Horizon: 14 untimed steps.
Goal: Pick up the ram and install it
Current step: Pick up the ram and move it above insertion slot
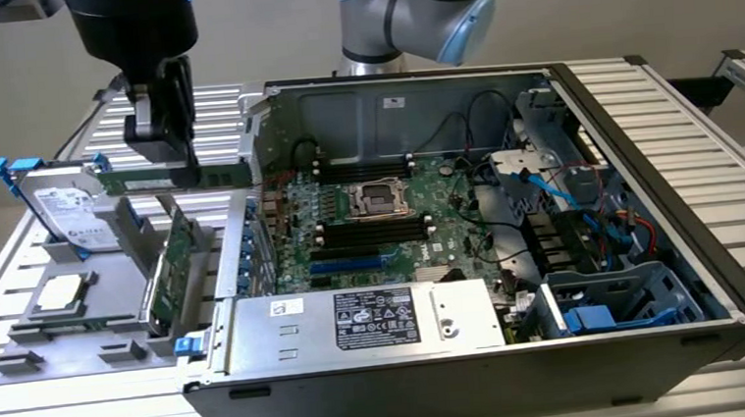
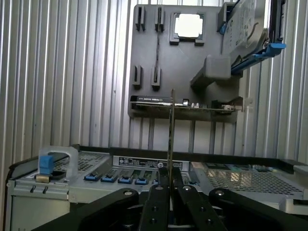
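The ram [image 1: 176, 177], a long thin green strip, hangs level in the air above the grey holder tray [image 1: 35, 342] on the exterior view's left, just outside the open computer case [image 1: 690, 245]. My gripper [image 1: 170, 162] comes down from above and is shut on the ram's upper edge. In the wrist view the ram [image 2: 171, 130] appears edge-on as a thin line rising from between the black fingers [image 2: 159, 192]. Black memory slots [image 1: 371, 231] lie on the green motherboard [image 1: 349, 254] inside the case.
On the tray stand a hard drive [image 1: 69, 212], a processor chip [image 1: 64, 294] and an upright green expansion card [image 1: 171, 267]. A silver power supply [image 1: 368, 322] fills the case's near side, with cables and blue drive bays [image 1: 602, 301] on the exterior view's right.
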Each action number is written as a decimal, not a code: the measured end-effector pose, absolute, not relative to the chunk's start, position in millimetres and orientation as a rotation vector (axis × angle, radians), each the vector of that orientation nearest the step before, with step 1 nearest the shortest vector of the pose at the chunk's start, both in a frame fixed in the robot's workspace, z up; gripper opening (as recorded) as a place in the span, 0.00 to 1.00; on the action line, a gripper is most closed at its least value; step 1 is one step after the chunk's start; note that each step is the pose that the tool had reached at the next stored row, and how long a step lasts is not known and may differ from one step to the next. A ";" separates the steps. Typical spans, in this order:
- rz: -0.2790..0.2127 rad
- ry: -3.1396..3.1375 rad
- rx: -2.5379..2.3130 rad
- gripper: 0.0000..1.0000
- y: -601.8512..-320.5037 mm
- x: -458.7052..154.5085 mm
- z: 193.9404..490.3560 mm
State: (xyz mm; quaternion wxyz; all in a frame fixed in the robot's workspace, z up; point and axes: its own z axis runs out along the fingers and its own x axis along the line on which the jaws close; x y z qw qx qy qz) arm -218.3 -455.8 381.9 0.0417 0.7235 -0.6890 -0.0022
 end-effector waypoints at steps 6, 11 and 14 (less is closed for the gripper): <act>-0.003 -2.109 2.214 0.14 -447.4 -202.3 384.1; 0.000 -2.108 2.214 0.14 -440.5 -188.9 385.9; 0.002 -2.108 2.213 0.14 -436.5 -181.0 387.0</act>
